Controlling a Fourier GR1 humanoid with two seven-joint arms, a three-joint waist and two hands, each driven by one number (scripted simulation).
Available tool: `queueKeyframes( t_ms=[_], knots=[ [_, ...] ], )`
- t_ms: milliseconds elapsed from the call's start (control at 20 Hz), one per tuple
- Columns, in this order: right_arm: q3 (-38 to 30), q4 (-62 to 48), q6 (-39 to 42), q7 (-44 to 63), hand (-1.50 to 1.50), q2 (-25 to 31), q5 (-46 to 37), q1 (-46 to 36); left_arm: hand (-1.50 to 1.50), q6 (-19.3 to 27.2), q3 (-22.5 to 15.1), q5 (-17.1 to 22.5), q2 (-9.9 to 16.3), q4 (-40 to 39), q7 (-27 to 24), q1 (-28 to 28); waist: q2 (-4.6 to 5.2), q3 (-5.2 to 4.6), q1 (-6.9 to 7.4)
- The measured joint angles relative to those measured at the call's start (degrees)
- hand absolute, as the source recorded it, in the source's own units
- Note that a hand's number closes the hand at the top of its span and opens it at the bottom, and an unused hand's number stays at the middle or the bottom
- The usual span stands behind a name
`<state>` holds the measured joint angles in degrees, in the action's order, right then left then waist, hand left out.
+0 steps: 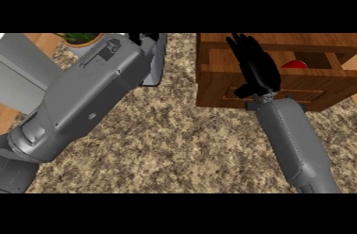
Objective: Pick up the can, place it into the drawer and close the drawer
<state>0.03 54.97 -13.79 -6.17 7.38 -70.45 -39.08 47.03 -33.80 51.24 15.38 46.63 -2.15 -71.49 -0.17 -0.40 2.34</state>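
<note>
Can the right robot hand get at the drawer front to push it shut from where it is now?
Probably yes. The right robot hand is open, fingers straight, already lying over the open drawer and its front, with nothing between them. The red can sits inside.

Drawer (pixel 307 82) stands open on the surface (pixel 174 134), far right. Can (pixel 294 64) lies inside it. Right hand (pixel 252 63) is above the drawer's front, just left of the can. Left hand (pixel 143 38) at far edge, left of drawer. Plant pot (pixel 82 39) far left.
</note>
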Motion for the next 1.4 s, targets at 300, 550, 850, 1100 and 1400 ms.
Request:
queueKeyframes(
  t_ms=[300, 550, 850, 1100, 1400],
  knots=[
    [-2.74, -11.64, -9.44, -1.89, -1.5, 0.75, -1.92, -5.62, -1.5, -0.03, 0.34, -1.25, 3.22, 4.95, 2.19, 2.53, -0.29, -0.44, 0.85],
    [-5.04, -19.6, -15.19, -2.91, -1.5, 1.28, -2.42, -10.16, -1.5, -0.23, 0.87, -2.08, 5.33, 7.4, 4.09, 3.37, -0.04, -0.46, 1.15],
    [-7.69, -28.74, -20.82, -2.27, -1.5, 2.42, -3.22, -15.43, -1.5, 0.29, 1.2, -2.82, 7.03, 11.44, 5.92, 5.03, 0.83, 0.05, 2.13],
    [-9.34, -34.55, -23.33, -1.31, -1.5, 3.4, -3.53, -19.96, -1.5, 0.9, 0.8, -3.89, 8.11, 14.52, 7.57, 5.84, 1.29, 0.34, 2.68],
    [-9.93, -39.72, -23.42, 0.27, -1.5, 4.55, -4.6, -24.24, -1.5, 1.85, 0.8, -4.83, 9.48, 17.84, 9.14, 7.0, 1.91, 0.66, 3.12]
  ],
)
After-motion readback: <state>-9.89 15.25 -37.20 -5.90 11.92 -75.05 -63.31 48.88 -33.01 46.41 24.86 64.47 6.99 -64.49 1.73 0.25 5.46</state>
